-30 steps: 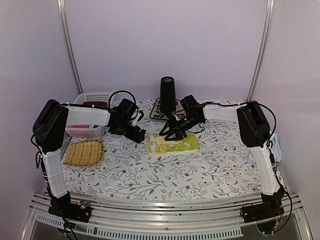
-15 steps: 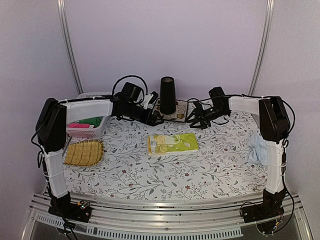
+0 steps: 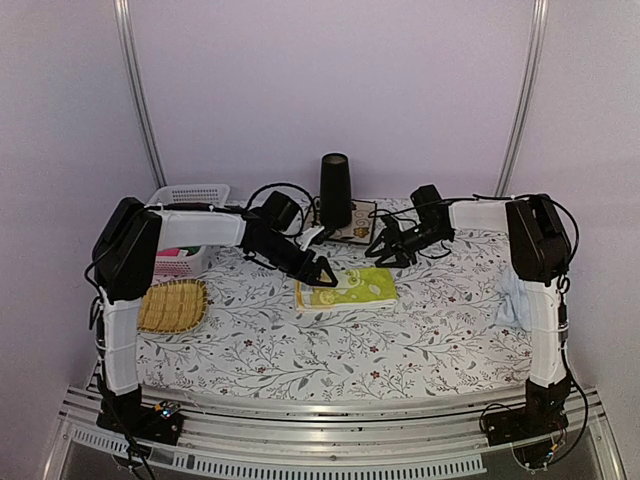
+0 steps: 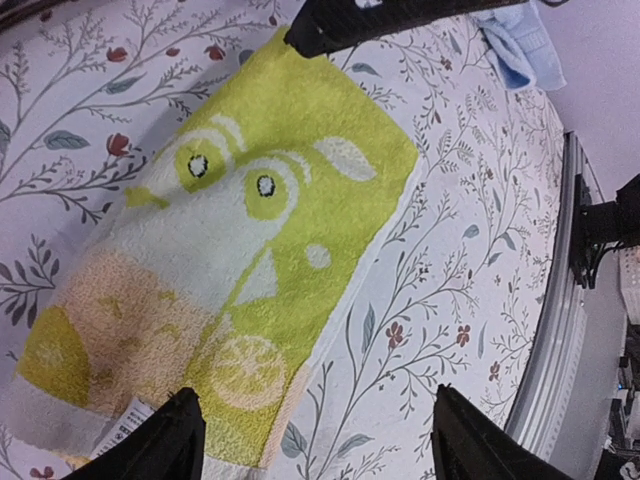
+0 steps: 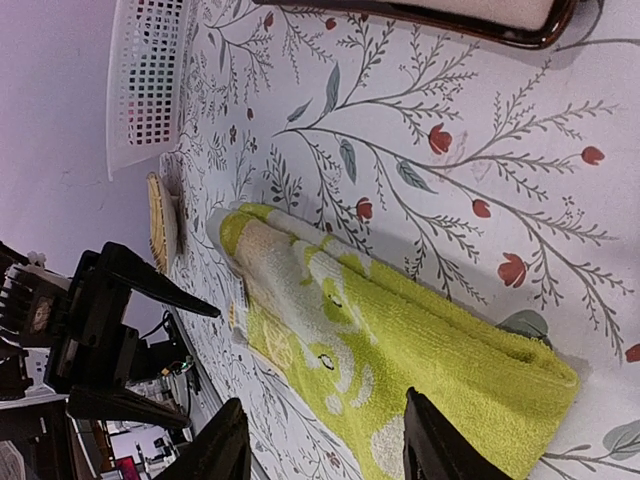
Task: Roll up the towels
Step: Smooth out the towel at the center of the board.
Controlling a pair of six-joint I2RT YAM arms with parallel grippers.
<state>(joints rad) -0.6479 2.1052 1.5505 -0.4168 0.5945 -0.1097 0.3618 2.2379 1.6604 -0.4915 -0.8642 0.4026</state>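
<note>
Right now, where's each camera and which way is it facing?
Top external: high behind the robot, overlooking the table; left end effector and right end effector show.
Left wrist: left arm, facing down onto the yellow-green towel; own fingertips show.
Right wrist: right arm, facing the same towel; own fingertips show.
All three share the towel.

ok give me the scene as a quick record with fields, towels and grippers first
yellow-green towel: folded flat at the centre of the table, not rolled
light blue towel: bunched at the table's right edge
left gripper: open, over the yellow-green towel's left end
right gripper: open, empty, near its far right corner
other: straw tray, white basket, dark cup on flowered mat
</note>
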